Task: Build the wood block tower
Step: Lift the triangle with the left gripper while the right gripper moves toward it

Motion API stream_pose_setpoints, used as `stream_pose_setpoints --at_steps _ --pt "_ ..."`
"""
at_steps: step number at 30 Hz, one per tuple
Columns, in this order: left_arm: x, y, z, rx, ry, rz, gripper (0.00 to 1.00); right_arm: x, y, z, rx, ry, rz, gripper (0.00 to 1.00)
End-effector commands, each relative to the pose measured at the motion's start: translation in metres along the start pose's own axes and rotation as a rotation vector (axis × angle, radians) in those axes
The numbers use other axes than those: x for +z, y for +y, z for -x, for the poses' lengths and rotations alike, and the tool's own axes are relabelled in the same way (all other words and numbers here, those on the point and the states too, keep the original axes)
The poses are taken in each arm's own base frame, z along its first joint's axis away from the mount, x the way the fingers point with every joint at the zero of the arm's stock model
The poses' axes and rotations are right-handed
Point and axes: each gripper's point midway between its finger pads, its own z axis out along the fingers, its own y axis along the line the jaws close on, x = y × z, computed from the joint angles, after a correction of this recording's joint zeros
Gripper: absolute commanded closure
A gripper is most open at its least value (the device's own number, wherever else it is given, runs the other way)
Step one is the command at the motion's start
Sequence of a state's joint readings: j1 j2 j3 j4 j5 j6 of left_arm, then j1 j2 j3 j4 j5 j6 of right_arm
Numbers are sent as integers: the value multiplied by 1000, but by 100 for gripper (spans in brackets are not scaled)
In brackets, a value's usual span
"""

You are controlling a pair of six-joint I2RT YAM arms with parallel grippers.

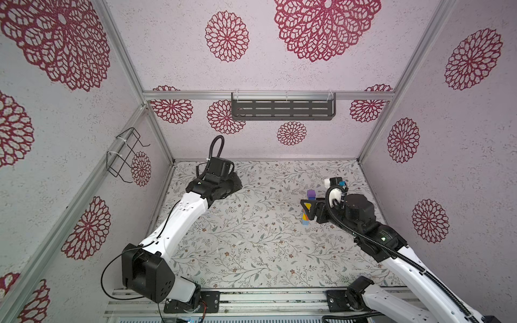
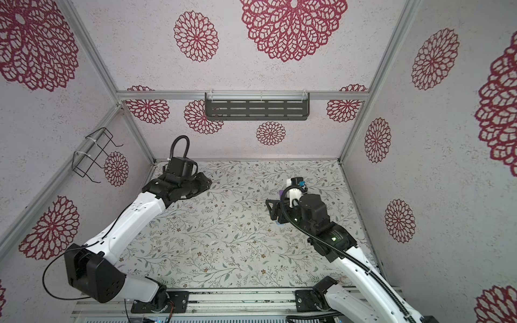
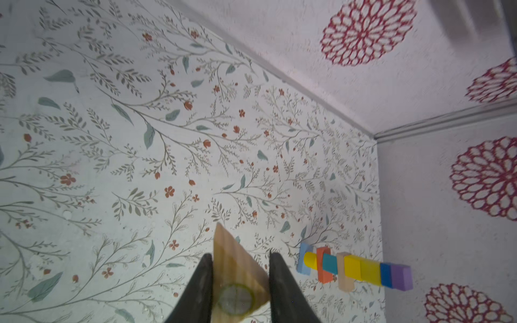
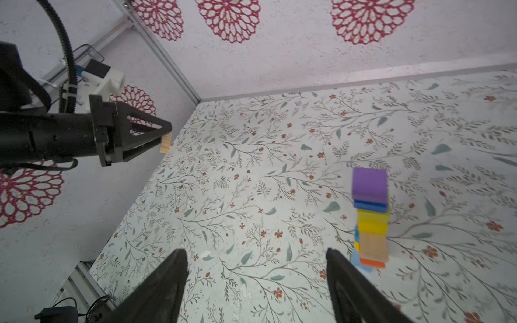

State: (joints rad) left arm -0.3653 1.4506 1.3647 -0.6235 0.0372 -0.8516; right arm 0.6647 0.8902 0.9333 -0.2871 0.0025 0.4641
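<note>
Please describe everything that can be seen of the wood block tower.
The wood block tower is a narrow upright column of painted wooden blocks. It stands on the floral table, towards its right side. From the base up: a light blue block, a yellow cylinder, orange, teal, tan, yellow, blue, and a purple block on top. Several blocks sit slightly offset. The open right gripper hovers close beside it; no contact is visible.
</note>
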Motion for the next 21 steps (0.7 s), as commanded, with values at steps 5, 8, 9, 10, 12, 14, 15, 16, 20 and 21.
stream_pose_setpoints --at_steps 5,8,9,10,12,14,15,16,20,21 --pt "-14 -9 29 -101 -35 -130 72 45 41 49 -19 -175 38 19" --pt "-9 -5 38 -133 -26 -161 72 71 55 51 -25 -157 51 21" --pt "-7 -4 41 -140 -24 -168 72 78 58 52 -19 -152 53 23" --pt "-6 -2 44 -146 -25 -171 72 84 60 53 -15 -155 57 26" --pt "-1 0 51 -160 -22 -183 72 95 67 59 -6 -169 78 30" --pt "2 1 59 -180 -23 -199 73 103 74 65 2 -185 101 32" --pt "2 1 64 -192 -27 -209 73 108 77 67 7 -189 112 32" --pt "2 0 67 -203 -30 -217 73 114 80 68 9 -191 124 32" --pt "2 -8 76 -232 -50 -254 73 135 97 67 19 -204 210 29" --pt "2 -9 78 -239 -58 -263 73 142 100 65 17 -202 230 28"
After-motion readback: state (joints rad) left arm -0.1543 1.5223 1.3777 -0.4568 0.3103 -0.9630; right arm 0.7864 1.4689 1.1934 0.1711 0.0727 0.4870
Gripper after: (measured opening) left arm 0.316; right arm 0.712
